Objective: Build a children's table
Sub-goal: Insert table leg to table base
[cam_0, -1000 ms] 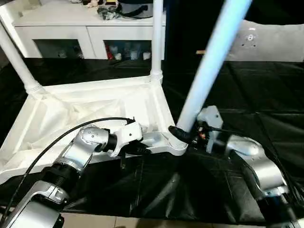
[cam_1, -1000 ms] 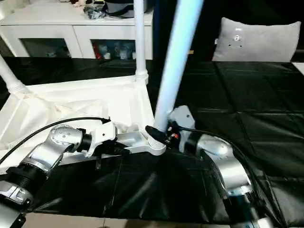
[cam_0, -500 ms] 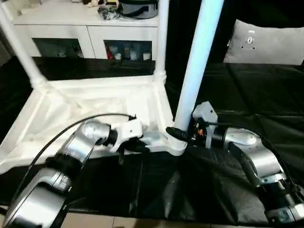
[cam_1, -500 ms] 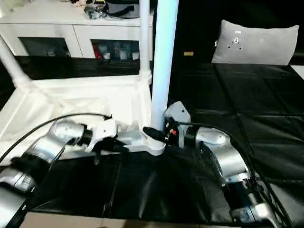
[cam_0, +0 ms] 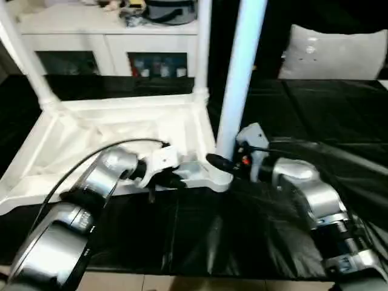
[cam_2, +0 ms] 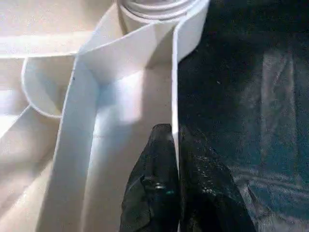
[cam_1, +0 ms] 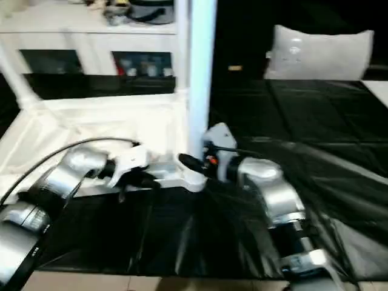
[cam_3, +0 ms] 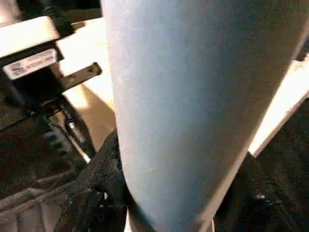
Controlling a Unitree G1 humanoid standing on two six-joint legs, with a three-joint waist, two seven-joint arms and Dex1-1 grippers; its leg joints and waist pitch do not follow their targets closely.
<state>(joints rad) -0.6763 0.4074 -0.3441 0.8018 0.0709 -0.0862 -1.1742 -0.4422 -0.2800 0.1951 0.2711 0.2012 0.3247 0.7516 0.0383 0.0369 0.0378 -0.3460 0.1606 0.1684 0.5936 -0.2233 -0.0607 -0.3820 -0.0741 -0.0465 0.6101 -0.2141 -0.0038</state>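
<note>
The right gripper [cam_0: 219, 163] is clamped round the bottom of a white leg [cam_0: 239, 79], one black finger wrapping the near-left side of the tube just above the near right corner socket [cam_0: 222, 180]. The leg stands close to upright there, its foot in or at the mouth of the socket; how deep it sits is hidden by the finger. To the left, the left gripper [cam_2: 175, 164] has its fingers pressed together on the thin near rim of the tabletop [cam_0: 109, 130], pinching that wall just beside the same corner and holding the piece steady.

This looks like the seating of the third leg. I'd judge the next move needs the right arm to push or twist the tube straight down along the socket's axis while the left keeps the rim from lifting or sliding on the slick black cover of the bench [cam_0: 254, 236].

The tabletop lies upside down on the left half of the bench, ribbed underside up, white and a little glossy, with shallow walls and round sockets at the corners. Two legs are already standing: one at the far right corner [cam_0: 202, 42], one at the far left corner [cam_0: 23, 57]. The near left corner runs out of view.
</note>
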